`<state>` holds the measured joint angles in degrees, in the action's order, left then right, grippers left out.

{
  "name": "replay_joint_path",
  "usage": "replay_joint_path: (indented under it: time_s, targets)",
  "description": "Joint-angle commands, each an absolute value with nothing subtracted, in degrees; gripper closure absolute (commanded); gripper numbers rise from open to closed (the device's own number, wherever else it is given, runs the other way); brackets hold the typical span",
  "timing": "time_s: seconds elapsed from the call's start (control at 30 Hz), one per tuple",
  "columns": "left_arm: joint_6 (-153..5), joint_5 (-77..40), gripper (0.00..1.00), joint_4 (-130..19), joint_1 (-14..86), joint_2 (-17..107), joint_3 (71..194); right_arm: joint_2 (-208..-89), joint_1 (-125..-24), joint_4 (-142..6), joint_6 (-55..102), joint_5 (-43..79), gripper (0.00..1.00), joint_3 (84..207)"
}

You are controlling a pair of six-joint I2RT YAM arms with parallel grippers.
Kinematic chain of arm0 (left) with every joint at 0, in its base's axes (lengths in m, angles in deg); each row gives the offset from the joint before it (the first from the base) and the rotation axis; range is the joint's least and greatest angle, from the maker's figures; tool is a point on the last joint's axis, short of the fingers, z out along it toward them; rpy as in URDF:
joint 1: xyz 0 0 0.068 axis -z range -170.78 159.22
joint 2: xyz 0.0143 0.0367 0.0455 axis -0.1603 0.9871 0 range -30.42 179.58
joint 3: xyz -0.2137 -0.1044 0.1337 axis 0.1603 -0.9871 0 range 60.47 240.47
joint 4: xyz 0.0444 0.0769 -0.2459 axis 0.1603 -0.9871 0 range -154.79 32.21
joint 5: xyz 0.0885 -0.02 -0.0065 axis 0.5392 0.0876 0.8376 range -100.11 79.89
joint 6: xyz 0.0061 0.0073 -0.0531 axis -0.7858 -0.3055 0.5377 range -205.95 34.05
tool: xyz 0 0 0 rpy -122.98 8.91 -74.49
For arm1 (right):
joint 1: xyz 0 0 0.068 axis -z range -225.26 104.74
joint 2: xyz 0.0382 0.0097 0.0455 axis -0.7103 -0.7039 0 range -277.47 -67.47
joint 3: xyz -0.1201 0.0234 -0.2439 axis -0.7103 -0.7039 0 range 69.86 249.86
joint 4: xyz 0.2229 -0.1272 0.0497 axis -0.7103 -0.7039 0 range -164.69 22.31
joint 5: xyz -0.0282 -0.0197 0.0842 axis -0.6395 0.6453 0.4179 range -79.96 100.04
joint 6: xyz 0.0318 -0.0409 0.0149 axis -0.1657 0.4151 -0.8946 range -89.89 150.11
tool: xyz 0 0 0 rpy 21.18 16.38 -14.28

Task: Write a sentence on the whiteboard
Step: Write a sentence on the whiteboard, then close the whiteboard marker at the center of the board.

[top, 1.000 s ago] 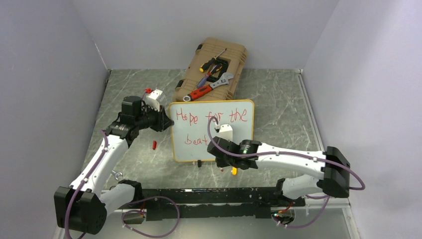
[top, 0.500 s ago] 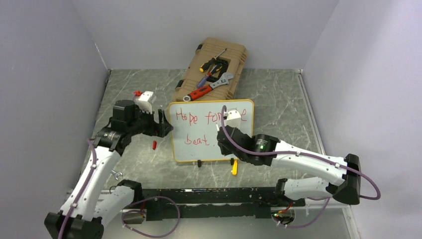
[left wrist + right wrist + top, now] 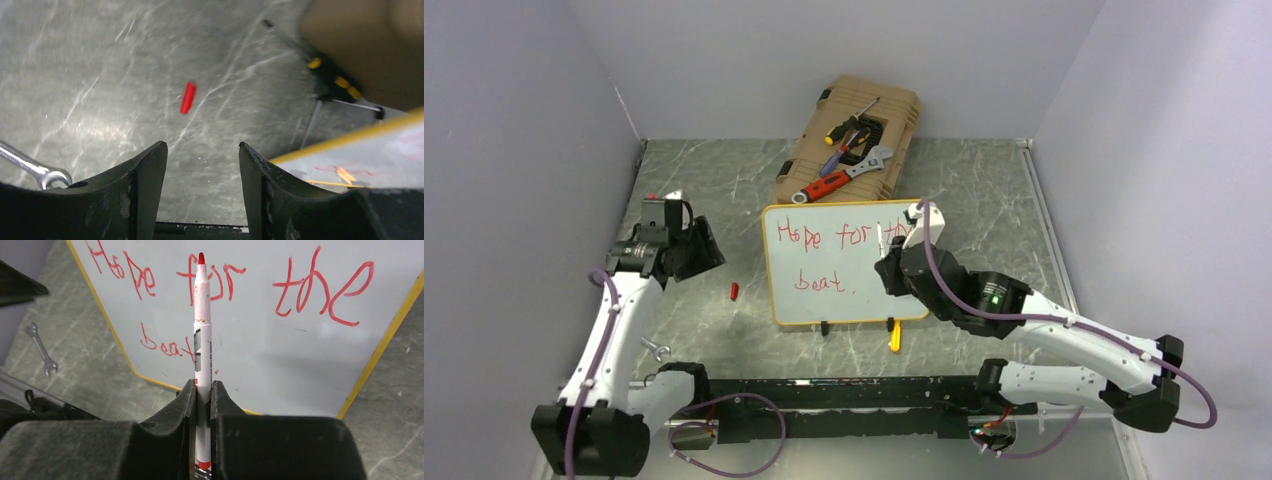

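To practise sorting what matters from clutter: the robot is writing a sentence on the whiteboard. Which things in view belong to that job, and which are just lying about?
Belong to the job:
- whiteboard
- red sentence
- red marker, in the right gripper
- red cap, probably the marker's

Lying about:
- tan tool case, with tools on it
- spanner
- yellow-handled screwdriver

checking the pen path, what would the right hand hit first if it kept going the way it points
Probably the white, yellow-framed whiteboard: the right hand grips a red-tipped white marker aimed at it, so the tip would land first. The gap between them is unclear.
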<state>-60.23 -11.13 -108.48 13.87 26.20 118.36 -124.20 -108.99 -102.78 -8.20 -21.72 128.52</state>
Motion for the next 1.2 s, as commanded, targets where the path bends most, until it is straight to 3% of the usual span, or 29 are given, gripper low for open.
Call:
replay_joint_path:
  time_s: [0.0,0.17,0.27,0.53,1.0,1.17]
  targets:
    - [-56.0,-14.9,0.43,-107.2,7.8,29.5,113.1,-120.6,-108.8,-98.2,-8.3,-23.5,1.00,126.5]
    - [-58.7,-16.6,0.61,-104.7,7.6,38.9,111.8,-117.9,-108.8,-96.8,-9.6,-23.2,1.00,124.4]
    - [-60.6,-16.4,0.65,-103.5,7.7,45.1,112.9,-116.1,-108.8,-95.8,-9.8,-22.5,1.00,123.3]
    - [-62.4,-17.1,0.69,-100.4,8.3,57.2,115.6,-112.3,-109.1,-92.9,-6.9,-18.8,1.00,120.5]
    - [-63.9,-12.9,0.67,-99.8,14.1,64.5,117.9,-113.6,-109.2,-92.1,-5.9,-17.7,1.00,120.6]
    - [-63.5,-9.5,0.75,-101.3,15.7,66.1,118.2,-113.7,-109.2,-91.6,-6.3,-17.2,1.00,120.2]
